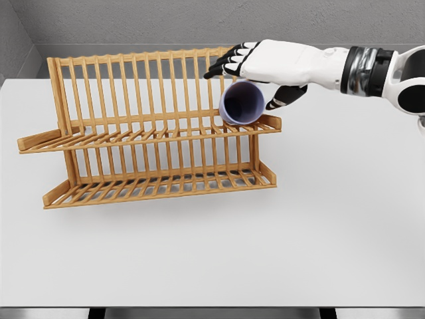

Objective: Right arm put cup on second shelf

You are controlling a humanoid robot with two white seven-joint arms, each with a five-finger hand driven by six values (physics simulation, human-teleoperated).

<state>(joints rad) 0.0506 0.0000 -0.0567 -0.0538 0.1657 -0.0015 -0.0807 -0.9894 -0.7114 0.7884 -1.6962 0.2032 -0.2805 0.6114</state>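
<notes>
A purple cup (242,103) lies on its side at the right end of the wooden rack's upper shelf (133,136), its mouth facing me. My right hand (240,89) hovers just over it, coming in from the right. Its fingers (226,63) stretch out leftward above the cup without wrapping it, and the thumb (285,96) sits close beside the cup's right side. The back of the cup is hidden under the palm. The lower shelf (159,189) holds nothing.
The two-tier wooden dish rack (66,106) stands on a white table (332,232), with its tall slatted back towards the grey wall. The table's front edge runs along the bottom of the view.
</notes>
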